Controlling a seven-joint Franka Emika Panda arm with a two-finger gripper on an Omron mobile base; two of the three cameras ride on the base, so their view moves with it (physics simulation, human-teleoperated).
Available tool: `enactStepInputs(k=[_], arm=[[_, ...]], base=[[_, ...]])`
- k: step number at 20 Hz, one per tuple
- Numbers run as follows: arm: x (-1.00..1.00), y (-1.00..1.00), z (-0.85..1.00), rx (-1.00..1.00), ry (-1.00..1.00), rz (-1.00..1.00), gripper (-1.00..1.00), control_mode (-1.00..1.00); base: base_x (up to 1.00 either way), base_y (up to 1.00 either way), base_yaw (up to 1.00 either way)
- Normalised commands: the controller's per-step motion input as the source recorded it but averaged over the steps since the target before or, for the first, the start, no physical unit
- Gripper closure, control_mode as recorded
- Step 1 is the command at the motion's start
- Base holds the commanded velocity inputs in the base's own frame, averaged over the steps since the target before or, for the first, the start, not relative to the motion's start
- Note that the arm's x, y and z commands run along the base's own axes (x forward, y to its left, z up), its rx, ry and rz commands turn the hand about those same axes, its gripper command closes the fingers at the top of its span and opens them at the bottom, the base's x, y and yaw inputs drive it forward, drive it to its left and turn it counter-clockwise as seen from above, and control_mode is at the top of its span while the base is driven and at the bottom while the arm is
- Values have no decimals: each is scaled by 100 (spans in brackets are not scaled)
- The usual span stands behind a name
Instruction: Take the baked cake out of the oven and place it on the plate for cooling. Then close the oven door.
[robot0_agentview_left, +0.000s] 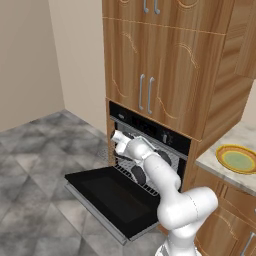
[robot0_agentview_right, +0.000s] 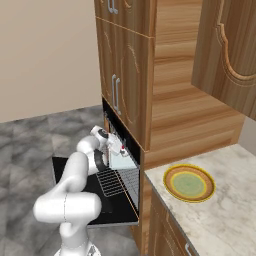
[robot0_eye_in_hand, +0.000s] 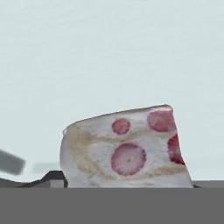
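Black oven (robot0_agentview_left: 150, 131): built into wooden cabinetry, wire racks inside.
Oven door (robot0_agentview_left: 107, 197): dropped fully open, lying flat in front of the oven, below the arm.
Cake (robot0_eye_in_hand: 124, 148): white slice with red strawberry rounds, inside the oven on a pale tray (robot0_agentview_right: 122, 161); in the hand view it sits a short way ahead of the camera.
Gripper (robot0_agentview_right: 119, 146): reached into the oven, at the cake; its fingers are hidden, so whether they are clamped on the cake cannot be told.
Plate (robot0_agentview_right: 189, 183): on the marble counter (robot0_agentview_right: 225, 210) to the right of the oven, well apart from the cake.
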Motion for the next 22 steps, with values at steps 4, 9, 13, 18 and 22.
enactStepInputs(k=[4, 9, 13, 18, 22], arm=[[-28, 0, -5, 0, 8, 0, 100, -100], [-50, 8, 0, 1, 3, 0, 100, -100], [-55, 15, 21, 2, 0, 0, 100, -100], [-46, 9, 54, 2, -3, 0, 100, -100], [-53, 7, 63, 3, -4, 0, 100, -100]], base=[[0, 0, 0], [0, 0, 0], [0, 0, 0], [0, 0, 0], [0, 0, 0]])
